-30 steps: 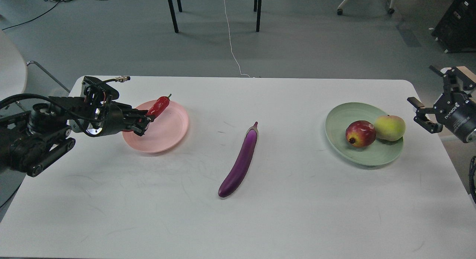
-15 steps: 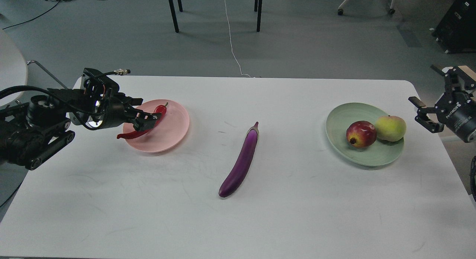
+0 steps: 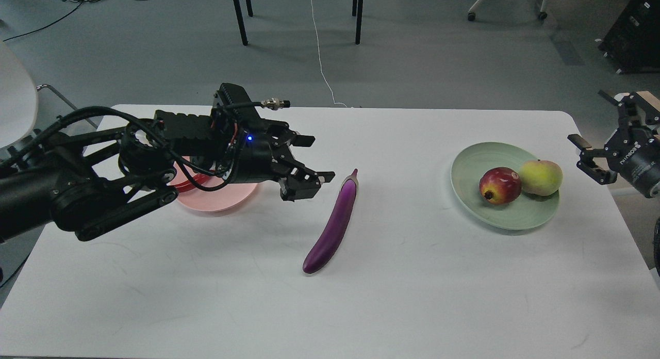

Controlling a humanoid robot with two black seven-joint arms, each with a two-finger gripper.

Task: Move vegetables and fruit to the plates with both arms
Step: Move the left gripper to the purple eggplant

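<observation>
Left gripper (image 3: 309,162) out over the white table (image 3: 330,297), fingers spread apart and empty, tips pointing right toward the eggplant (image 3: 334,227). One fingertip high near the far side, the other lower, close to the eggplant's capped end but not touching it. Blue light glowing on the wrist housing.

Eggplant lying bare on the table, centre of the scene, slanting from its dark cap at the far right end down to the rounded purple tip at the near left. Well apart from both plates.

Pink plate (image 3: 221,201) on the left, largely hidden behind the left arm, only its near rim showing. Red sliver of the chili pepper (image 3: 192,180) peeking through the arm's links over that plate; hard to tell exactly how it lies.

Green plate (image 3: 502,217) on the right side, carrying both fruits: dark-red pomegranate (image 3: 499,185) toward the left, yellow-green fruit (image 3: 540,177) just beside it on the right, the two touching.

Right gripper (image 3: 590,155) off the table's right edge, near the green plate but clear of it, fingers parted with nothing between them.
</observation>
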